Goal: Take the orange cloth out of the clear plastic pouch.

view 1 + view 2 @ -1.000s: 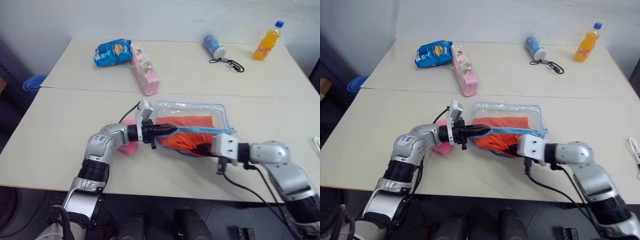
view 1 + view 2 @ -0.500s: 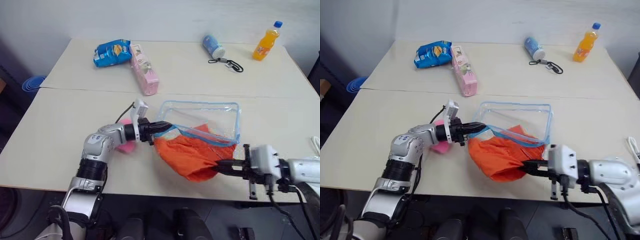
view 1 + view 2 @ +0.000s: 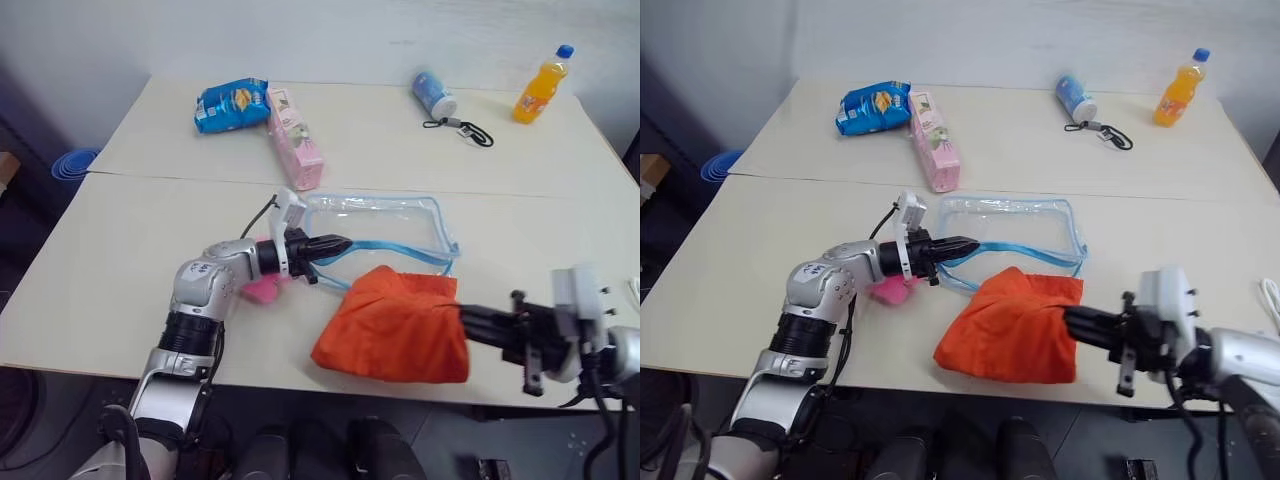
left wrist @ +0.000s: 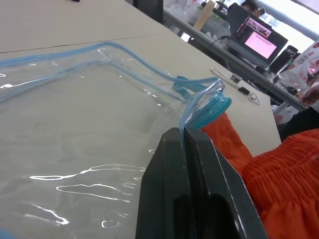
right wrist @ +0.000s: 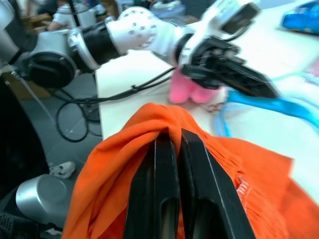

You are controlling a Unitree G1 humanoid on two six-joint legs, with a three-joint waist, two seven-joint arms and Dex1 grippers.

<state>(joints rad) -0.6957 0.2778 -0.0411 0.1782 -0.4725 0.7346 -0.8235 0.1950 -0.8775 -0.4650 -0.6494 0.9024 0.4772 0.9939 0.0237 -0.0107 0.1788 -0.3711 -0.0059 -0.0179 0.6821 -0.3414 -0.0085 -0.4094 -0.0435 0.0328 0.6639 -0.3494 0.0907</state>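
The right gripper (image 3: 463,318), jaws clamped on the orange cloth (image 3: 395,326), holds it at the counter's (image 3: 120,270) near edge, just outside the clear plastic pouch (image 3: 385,225). The left gripper (image 3: 345,242) pinches the pouch's blue zipper edge, jaws closed.

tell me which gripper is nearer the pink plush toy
Left. The left gripper, shut on the clear plastic pouch's blue edge, sits right beside the pink plush toy. The right gripper, pinching the orange cloth, is across the table's near edge.
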